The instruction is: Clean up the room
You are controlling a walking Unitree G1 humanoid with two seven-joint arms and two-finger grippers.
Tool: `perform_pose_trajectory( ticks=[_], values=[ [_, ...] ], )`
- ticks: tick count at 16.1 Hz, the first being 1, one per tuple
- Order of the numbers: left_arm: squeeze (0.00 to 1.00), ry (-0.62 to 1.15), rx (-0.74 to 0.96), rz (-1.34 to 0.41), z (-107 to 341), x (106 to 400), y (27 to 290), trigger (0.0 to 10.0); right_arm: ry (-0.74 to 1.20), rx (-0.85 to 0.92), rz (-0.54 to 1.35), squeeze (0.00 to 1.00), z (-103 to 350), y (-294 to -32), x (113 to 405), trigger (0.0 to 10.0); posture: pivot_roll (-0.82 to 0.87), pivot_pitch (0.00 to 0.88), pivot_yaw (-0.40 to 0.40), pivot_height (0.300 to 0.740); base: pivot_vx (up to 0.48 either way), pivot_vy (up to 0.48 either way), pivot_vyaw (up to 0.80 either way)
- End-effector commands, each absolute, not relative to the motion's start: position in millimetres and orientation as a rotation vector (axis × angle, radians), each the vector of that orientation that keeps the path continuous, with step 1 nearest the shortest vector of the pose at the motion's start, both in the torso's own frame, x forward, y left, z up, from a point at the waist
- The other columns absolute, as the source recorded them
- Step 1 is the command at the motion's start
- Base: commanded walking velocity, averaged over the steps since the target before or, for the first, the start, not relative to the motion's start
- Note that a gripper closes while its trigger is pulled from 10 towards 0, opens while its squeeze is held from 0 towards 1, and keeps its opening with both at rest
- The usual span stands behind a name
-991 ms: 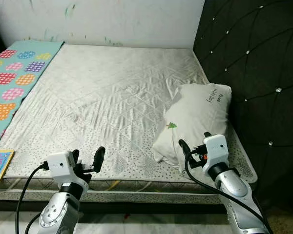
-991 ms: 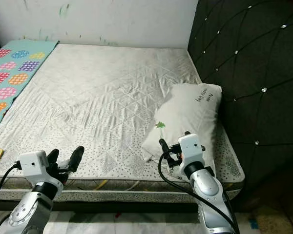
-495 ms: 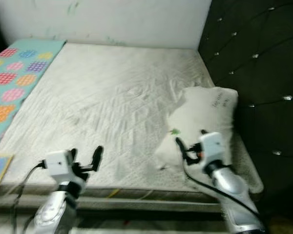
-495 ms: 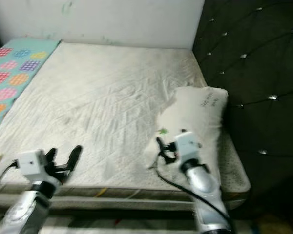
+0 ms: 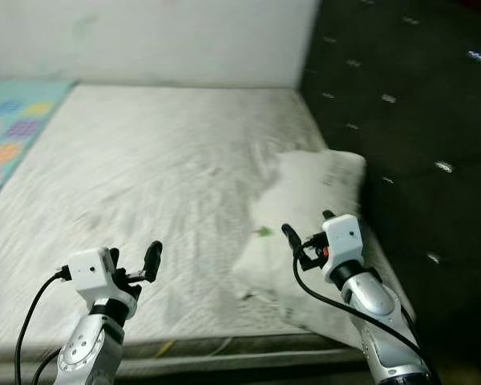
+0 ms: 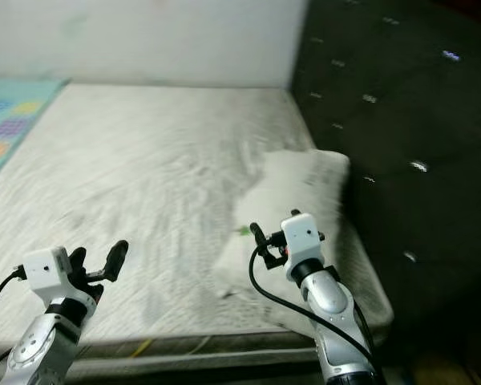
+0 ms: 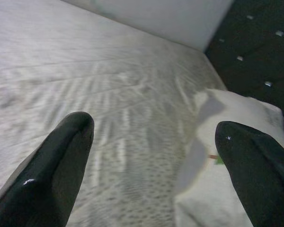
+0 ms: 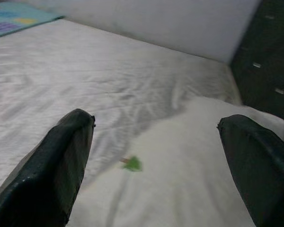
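We hold our right claw with fingers apart, empty, over the white pillow, which lies on the bed against the dark tufted headboard. Our left claw is also spread and empty, above the mattress near its front edge, well apart from the pillow.

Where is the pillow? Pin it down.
The pillow lies on the mattress at the robot's right, against the dark tufted headboard, just ahead of the right gripper.
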State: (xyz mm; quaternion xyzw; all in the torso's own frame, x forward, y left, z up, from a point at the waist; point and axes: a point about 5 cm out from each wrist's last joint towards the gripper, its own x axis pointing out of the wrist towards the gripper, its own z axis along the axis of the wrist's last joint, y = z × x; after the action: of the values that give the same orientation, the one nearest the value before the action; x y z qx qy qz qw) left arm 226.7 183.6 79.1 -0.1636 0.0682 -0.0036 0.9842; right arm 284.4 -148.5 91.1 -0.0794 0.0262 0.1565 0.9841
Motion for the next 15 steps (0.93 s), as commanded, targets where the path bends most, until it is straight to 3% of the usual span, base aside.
perform_pose_trajectory(
  ticks=[1,4,15],
  values=[
    [0.00,0.149,-0.346,-0.031,79.2,229.3,175.4,10.0,0.079,-0.167,0.276,0.00,86.1,-161.4,280.8,10.0,-0.09,0.017,-0.037,0.740,0.000,0.000,0.00],
    [0.00,0.140,-0.347,-0.048,80.1,229.8,174.0,10.0,0.080,-0.171,0.278,0.00,85.8,-161.2,281.3,10.0,-0.08,0.020,-0.038,0.740,0.000,0.086,0.00],
    [0.00,0.151,-0.354,-0.054,79.6,229.1,172.1,10.0,0.097,-0.166,0.277,0.00,83.7,-161.8,281.4,10.0,-0.09,0.029,-0.041,0.740,0.000,0.359,0.00]
  ],
)
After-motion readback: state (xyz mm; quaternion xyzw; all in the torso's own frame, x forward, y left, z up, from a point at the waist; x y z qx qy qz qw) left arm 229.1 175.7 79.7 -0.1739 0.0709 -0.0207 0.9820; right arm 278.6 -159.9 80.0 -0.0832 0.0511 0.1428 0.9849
